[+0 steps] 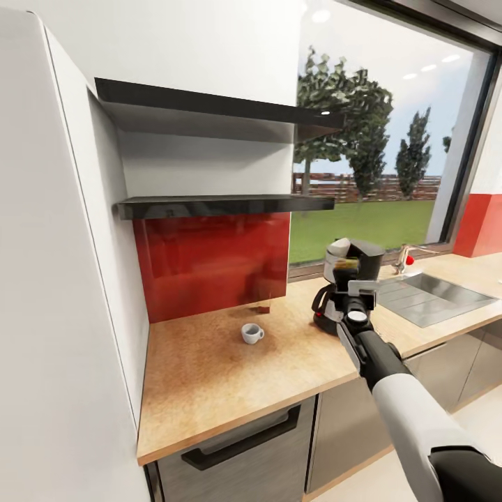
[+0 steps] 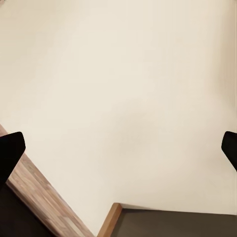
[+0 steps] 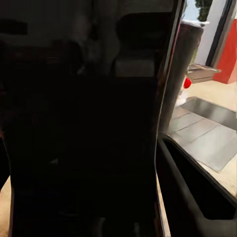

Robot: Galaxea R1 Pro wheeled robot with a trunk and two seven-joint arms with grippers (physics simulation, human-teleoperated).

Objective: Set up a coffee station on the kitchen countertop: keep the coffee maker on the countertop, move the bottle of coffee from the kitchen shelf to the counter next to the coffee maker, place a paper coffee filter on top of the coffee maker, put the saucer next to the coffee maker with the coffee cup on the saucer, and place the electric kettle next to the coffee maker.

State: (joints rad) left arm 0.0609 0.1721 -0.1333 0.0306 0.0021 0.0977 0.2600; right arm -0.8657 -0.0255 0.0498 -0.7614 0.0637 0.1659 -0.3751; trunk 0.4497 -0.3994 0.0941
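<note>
— Where is the coffee maker (image 1: pixel 346 282) placed?
— At centre right of the frame, on the counter (image 1: pixel 209 369); the right gripper (image 1: pixel 351 287) is pressed against its front.
— The jaws?
— Whether spread or pinching cannot be told.

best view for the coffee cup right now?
Head view: the coffee cup stands whole and upright on the kitchen countertop, left of the coffee maker. The right wrist view looks at the coffee maker's dark body, the left wrist view at pale surfaces.
</note>
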